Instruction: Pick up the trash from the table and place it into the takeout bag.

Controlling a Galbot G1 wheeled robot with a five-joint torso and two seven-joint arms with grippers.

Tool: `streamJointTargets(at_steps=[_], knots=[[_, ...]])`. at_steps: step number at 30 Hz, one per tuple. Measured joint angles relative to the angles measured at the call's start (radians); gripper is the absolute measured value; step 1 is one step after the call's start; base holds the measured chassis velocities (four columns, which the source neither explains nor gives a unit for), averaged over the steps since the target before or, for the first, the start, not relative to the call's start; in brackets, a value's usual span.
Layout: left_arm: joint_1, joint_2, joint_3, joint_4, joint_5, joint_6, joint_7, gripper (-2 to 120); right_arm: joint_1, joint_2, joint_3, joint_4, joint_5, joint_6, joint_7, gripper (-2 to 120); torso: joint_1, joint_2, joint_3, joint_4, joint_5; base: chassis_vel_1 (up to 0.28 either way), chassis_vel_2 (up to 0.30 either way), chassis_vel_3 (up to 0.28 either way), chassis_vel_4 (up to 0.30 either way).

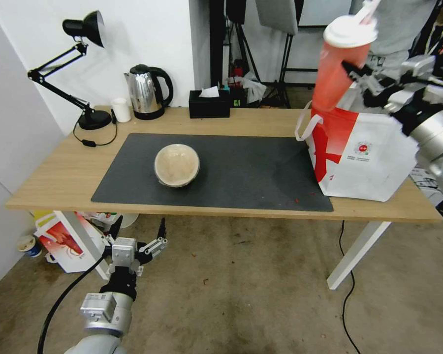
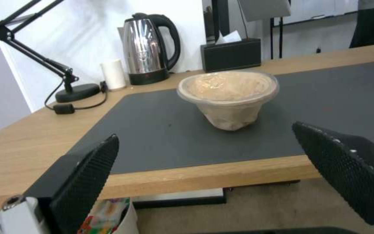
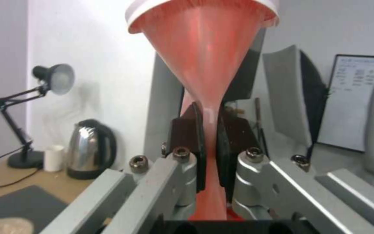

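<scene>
One beige bowl (image 1: 176,164) sits on the dark mat (image 1: 241,167) of the table (image 1: 49,177), and one red drink cup (image 1: 340,64) with a white lid is up in the air above the open top of the one takeout bag (image 1: 364,155), which stands at the table's right end. The right gripper (image 1: 359,73) reaches in from the right, jaws pinching the cup so hard that its wall is squashed flat (clear from the wrist). The left gripper (image 1: 139,233) hangs low before the table's front edge, jaws spread wide, pointed toward the bowl.
</scene>
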Motion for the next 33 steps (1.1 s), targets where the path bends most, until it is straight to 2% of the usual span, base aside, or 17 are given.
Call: streamJointTargets(at_steps=[8,14,23,33], knots=[[0.0,0.0,0.0,0.0,0.0,0.0,0.0,100,0.036,-0.022,0.019,-0.078,0.017,0.019,-0.005,4,0.0,0.0,0.0,0.0,0.0,0.0,0.0,0.0,0.0],[0.0,0.0,0.0,0.0,0.0,0.0,0.0,100,0.076,-0.017,-0.012,-0.139,0.013,0.026,-0.018,4,0.0,0.0,0.0,0.0,0.0,0.0,0.0,0.0,0.0],[0.0,0.0,0.0,0.0,0.0,0.0,0.0,100,0.268,0.048,-0.204,-0.253,-0.038,0.027,-0.027,4,0.0,0.0,0.0,0.0002,-0.0002,0.0,0.0,0.0,0.0],[0.0,0.0,0.0,0.0,0.0,0.0,0.0,100,0.392,0.147,-0.322,-0.384,-0.102,0.03,-0.044,4,0.0,0.0,0.0,0.0001,-0.0001,0.0,0.0,0.0,0.0]])
